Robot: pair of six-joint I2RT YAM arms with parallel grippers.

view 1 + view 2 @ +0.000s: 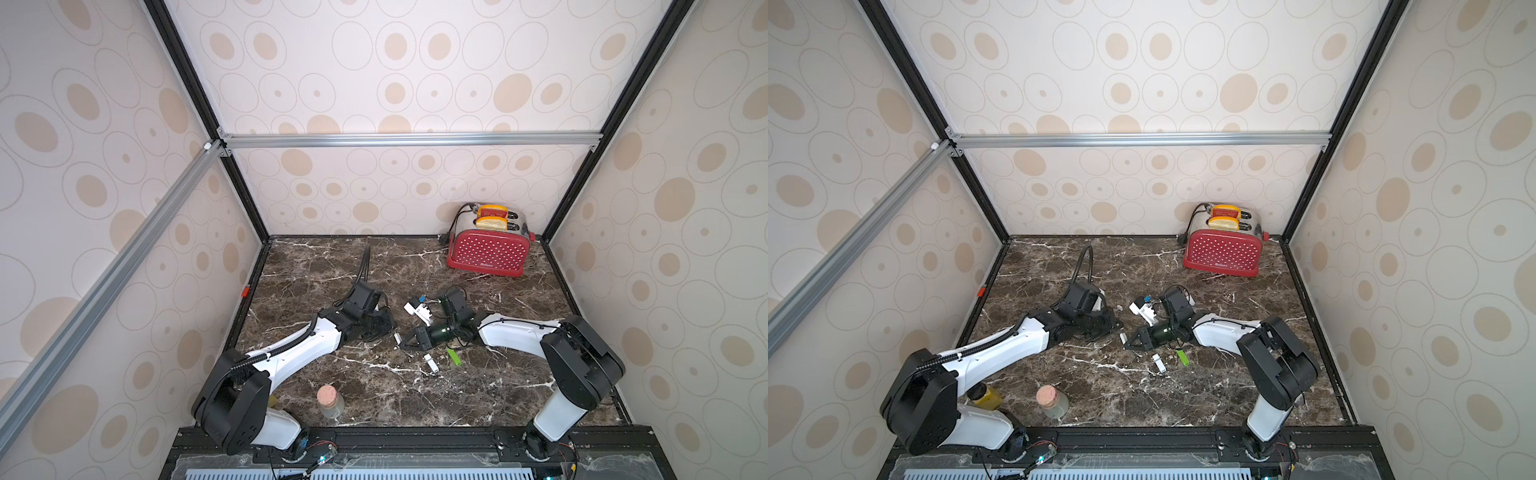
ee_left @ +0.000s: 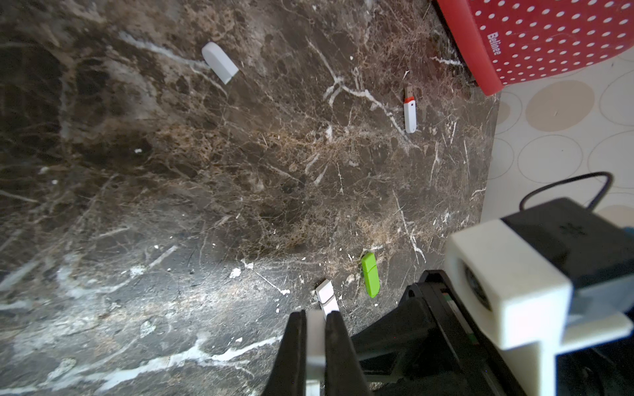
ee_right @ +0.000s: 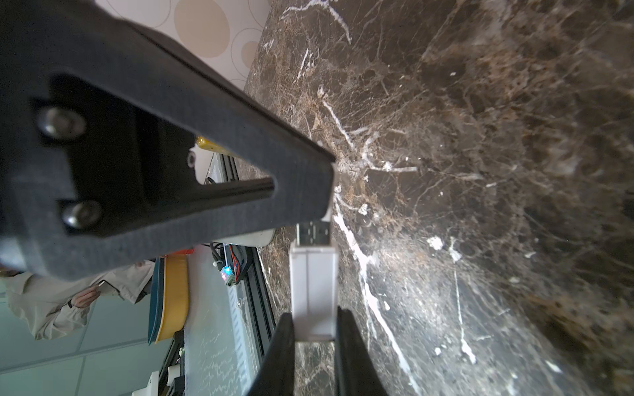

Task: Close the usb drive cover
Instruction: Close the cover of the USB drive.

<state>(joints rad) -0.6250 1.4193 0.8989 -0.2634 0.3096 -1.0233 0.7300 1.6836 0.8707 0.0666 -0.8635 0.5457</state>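
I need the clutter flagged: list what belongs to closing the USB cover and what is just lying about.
In the job: left gripper, shut on white cap; right gripper, shut on white USB drive, plug bare.
Lying about: green USB drive; uncapped orange-collared drive; loose white cap; red toaster; corked jar.

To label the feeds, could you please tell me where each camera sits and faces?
Top views: high in front, looking down on table; left arm, right arm show.
Left wrist: past left fingers toward toaster.
Right wrist: past right fingers gripping USB drive, toward left fingers.
Shared: green drive, in both top views and left wrist.
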